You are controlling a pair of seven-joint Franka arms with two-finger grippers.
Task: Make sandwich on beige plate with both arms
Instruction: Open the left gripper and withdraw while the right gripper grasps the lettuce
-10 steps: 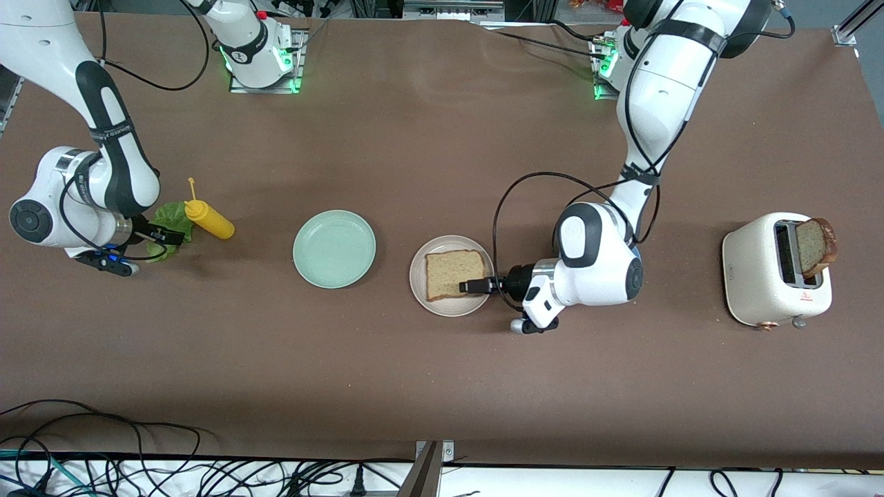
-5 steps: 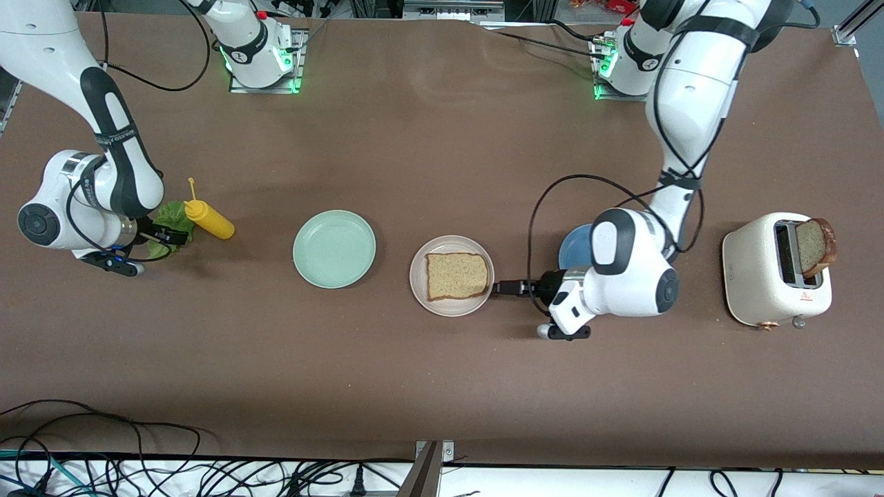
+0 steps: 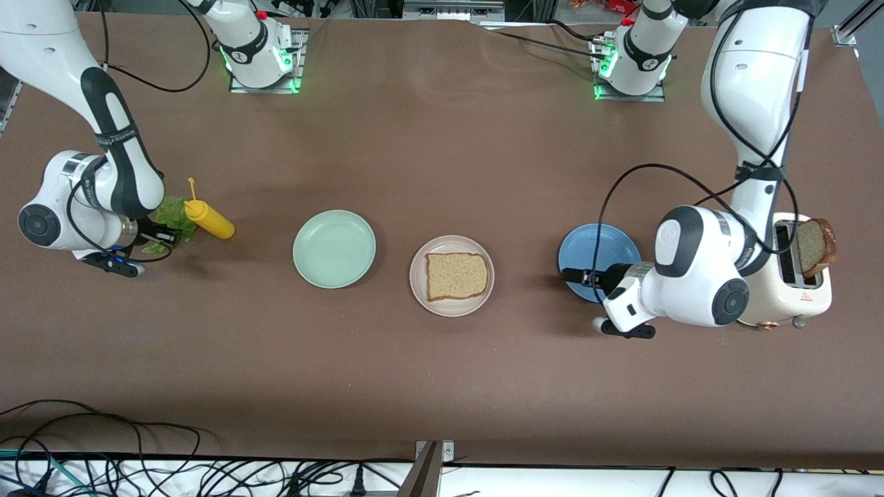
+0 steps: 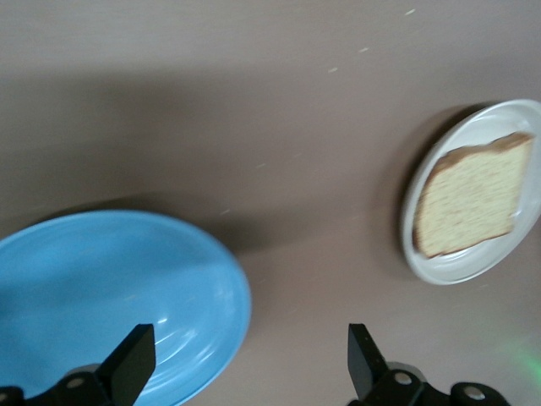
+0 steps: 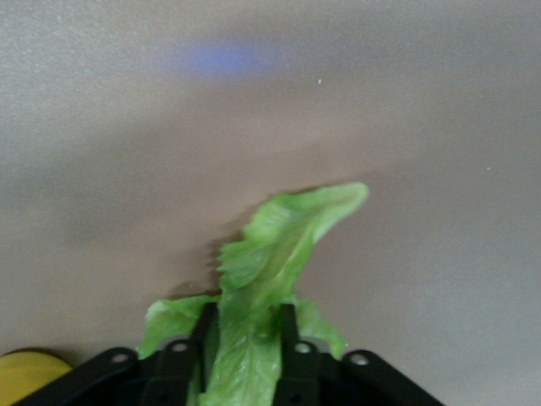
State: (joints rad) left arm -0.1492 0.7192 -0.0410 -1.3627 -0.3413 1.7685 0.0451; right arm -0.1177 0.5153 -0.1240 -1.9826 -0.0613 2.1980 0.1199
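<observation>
The right claw point(image 3: 166, 237) sits at the left edge of the front view, fingers point(image 5: 205, 334) closing around the one lettuce leaf point(image 5: 270, 279); the leaf pokes out past the fingertips, and in the right wrist view it still lies on the brown counter point(image 3: 442, 386). Just beside that claw lies a single yellow squeeze bottle point(image 3: 207, 217), on its side, nozzle pointing toward the top of the frame.

Over to the left claw point(image 3: 568, 275), right of centre in the front view: it hovers over the rim of the blue plate point(image 3: 599, 252), and the left wrist view shows its two fingers point(image 4: 128, 365) spread wide apart with nothing between them.

Count the plates: three in a row across the middle of the frame. Mint green plate point(image 3: 334, 248), bare. Beige plate point(image 3: 452, 276) at centre, carrying one bread slice point(image 3: 456, 275), lying flat. Then the blue one, nothing visible on it.

Bread slices: two in all. The second bread slice point(image 3: 814, 246) stands upright in a slot of the one cream toaster point(image 3: 773, 276) at the right of the frame, partly covered by the left arm's wrist.

So the sandwich so far is one slice on the beige plate, lettuce well apart from it.
</observation>
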